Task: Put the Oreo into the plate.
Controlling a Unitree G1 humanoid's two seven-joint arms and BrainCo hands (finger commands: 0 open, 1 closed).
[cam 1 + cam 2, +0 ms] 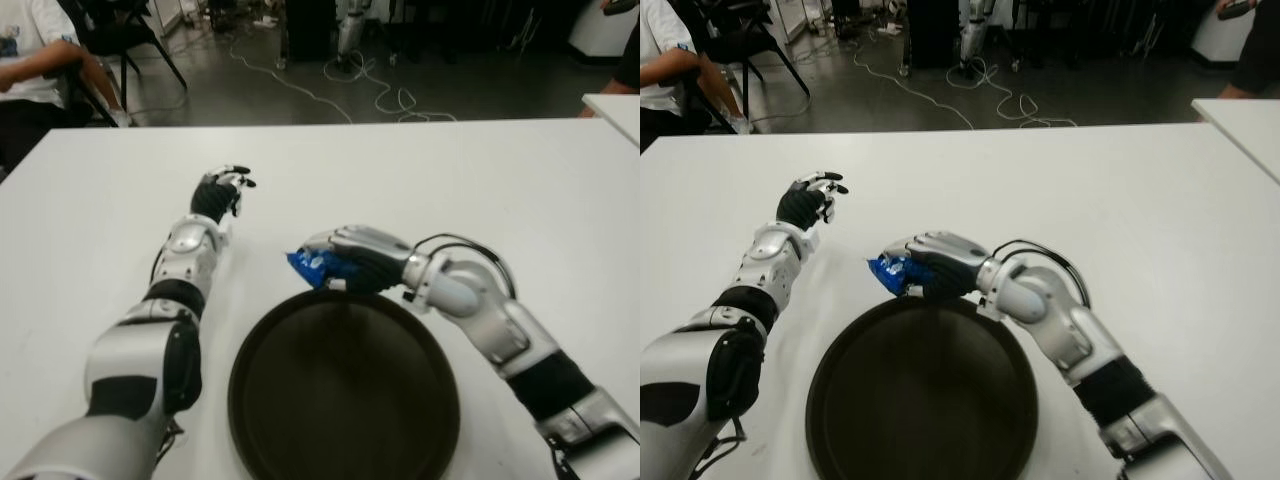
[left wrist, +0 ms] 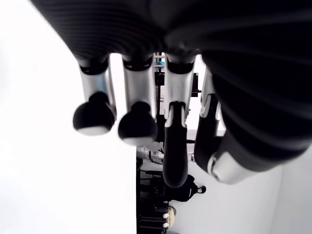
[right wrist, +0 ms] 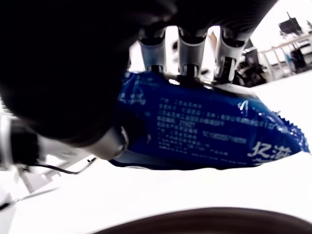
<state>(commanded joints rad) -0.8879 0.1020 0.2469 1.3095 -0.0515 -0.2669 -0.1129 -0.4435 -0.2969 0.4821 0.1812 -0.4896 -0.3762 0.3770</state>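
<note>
The right hand gripped the blue Oreo packet just beyond the plate's far rim; only its wrist view showed the printed wrapper. The left hand hung loosely open.

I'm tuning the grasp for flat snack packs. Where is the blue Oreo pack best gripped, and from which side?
Across its flat middle from above, as the right hand does: the Oreo pack is thin and wide, with crimped ends offering little purchase. It sits just beyond the plate rim.
</note>
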